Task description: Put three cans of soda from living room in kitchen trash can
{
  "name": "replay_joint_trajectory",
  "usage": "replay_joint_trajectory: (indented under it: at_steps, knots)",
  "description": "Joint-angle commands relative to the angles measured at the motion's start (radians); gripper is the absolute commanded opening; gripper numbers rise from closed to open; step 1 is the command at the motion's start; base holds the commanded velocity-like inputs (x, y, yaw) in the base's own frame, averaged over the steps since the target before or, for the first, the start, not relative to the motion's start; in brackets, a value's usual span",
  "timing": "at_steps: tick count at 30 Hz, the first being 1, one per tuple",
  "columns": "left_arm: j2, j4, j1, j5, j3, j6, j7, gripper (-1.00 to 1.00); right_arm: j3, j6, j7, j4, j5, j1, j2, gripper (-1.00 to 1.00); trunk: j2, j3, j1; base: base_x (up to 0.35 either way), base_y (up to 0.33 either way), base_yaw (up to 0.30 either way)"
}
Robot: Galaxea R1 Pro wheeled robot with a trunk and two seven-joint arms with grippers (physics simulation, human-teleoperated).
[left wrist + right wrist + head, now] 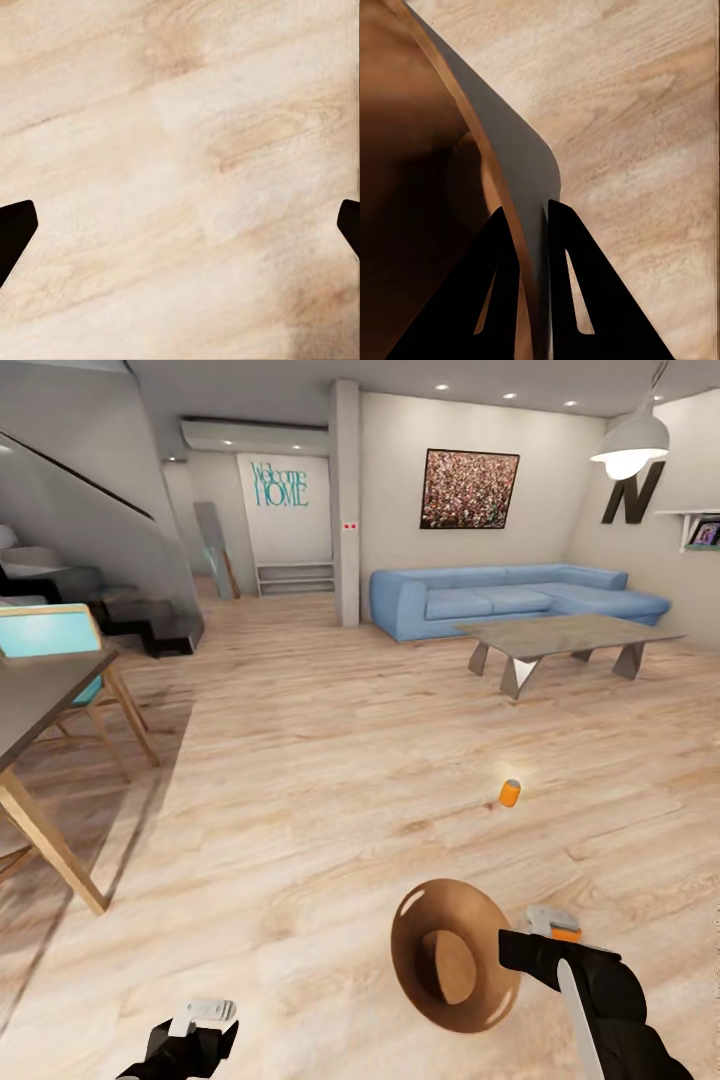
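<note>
Standing upright on the wood floor (300, 780), right of the frame's centre in the head view: one orange soda can (510, 792), well apart from everything. Closer in, at lower right of centre, the brown trash can (455, 955), carried tilted with its mouth toward the camera, rim wall pinched between the right gripper (532, 938) fingers (499, 292), closed on that thin edge, one finger inside the wall, one outside. Left gripper (205, 1015) at lower left, fingers spread wide, holding nothing, bare floor between them. Farther back, upper right: grey-topped coffee table (565, 635), blue sofa (500, 600).

Likely trouble: slipping of the bin from so narrow a pinch, swinging or dropping during travel. Bumping the can and rolling it away. Spilling cans from a tilted mouth, once any are inside.
</note>
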Motion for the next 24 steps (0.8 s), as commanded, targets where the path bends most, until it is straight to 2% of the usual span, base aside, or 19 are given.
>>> replay_joint_trajectory:
  at_steps: [1, 24]
  knots:
    - [0.000, 0.000, 0.000, 0.000, 0.000, 0.000, 0.000, 1.00, 0.000, 0.001, 0.004, 0.000, -0.024, 0.000, 0.000, -1.00, 0.000, 0.000, 0.000, 0.338, 0.000, -0.281]
    - [0.000, 0.001, 0.000, 0.001, -0.001, -0.001, 0.000, 1.00, -0.001, 0.003, 0.004, 0.000, -0.024, 0.000, 0.000, -1.00, 0.000, 0.000, 0.000, 0.338, 0.000, -0.281]
